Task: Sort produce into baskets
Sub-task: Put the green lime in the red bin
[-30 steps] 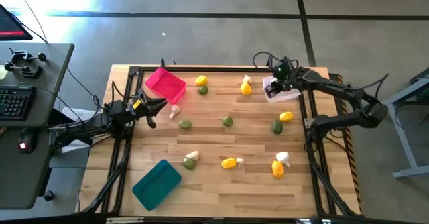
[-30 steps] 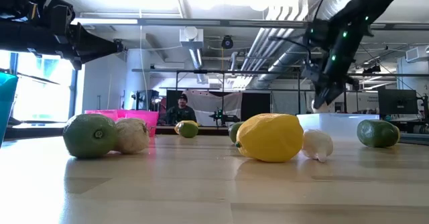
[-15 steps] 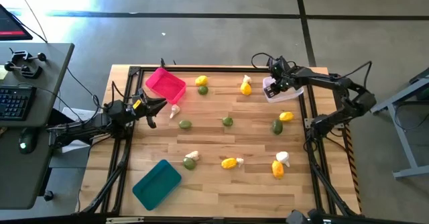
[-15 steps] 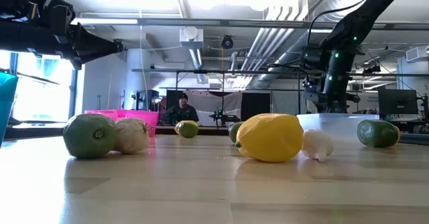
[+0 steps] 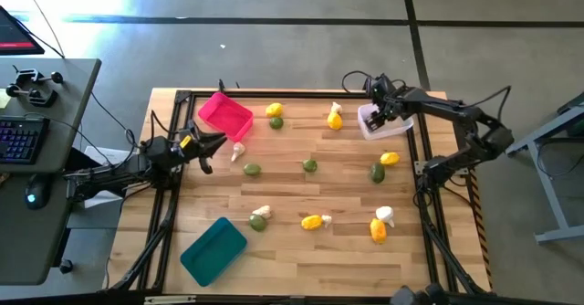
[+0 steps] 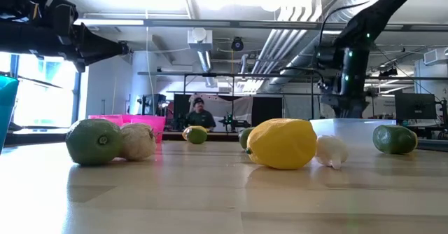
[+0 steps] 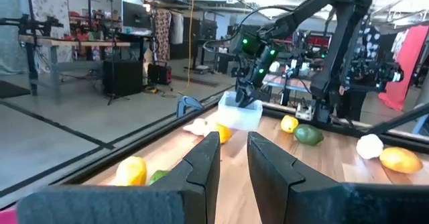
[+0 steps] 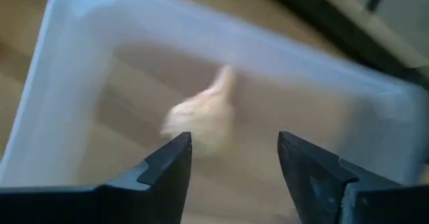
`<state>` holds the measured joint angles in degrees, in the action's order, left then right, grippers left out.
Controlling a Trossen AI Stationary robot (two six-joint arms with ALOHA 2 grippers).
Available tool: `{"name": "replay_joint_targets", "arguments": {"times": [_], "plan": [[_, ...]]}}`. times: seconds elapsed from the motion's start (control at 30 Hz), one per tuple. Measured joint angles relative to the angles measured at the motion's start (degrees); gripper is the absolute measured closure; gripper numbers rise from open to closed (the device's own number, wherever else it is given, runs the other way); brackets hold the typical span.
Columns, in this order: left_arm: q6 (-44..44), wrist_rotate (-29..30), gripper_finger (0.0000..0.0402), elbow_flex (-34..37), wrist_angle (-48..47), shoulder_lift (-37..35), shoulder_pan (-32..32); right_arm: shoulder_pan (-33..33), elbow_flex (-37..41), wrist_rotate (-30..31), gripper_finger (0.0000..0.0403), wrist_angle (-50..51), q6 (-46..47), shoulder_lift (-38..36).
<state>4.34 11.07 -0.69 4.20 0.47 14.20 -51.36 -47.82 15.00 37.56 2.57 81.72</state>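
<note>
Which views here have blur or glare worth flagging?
Right wrist view: the garlic bulb in the whitish tray is smeared, the open right gripper sharper. High view: window glare washes the floor at the upper left. Low view: ceiling lights bloom.

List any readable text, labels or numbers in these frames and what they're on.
None readable.
Keyboard on the side desk: key legends too small to read.
Screen at the desk's far corner: red display, nothing legible.
Whitish tray, pink tray, teal tray and the toy produce: no labels visible.
Room behind the table in the low view: no sign that can be read.
</note>
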Motion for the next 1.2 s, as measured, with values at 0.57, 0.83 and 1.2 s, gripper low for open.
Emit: {"name": "replay_joint_targets", "arguments": {"times": [0.57, 0.83, 1.2], "plan": [[4.52, 1.83, 0.0367, -1.11, 5.35, 6.49, 0.02, 11.04, 9.29, -10.52, 0.0395, -23.55, -2.62, -11.68], [2.92, 1.48, 0.04, -7.99, 5.5, 19.24, 0.02, 19.02, 9.3, -10.54, 0.0398, -32.14, -0.53, -11.64], [-3.72, -8.91, 0.0401, -19.29, 3.77, 44.22, 9.79, 24.99, 9.3, -12.59, 0.0402, -43.09, 0.41, -11.16]]}}
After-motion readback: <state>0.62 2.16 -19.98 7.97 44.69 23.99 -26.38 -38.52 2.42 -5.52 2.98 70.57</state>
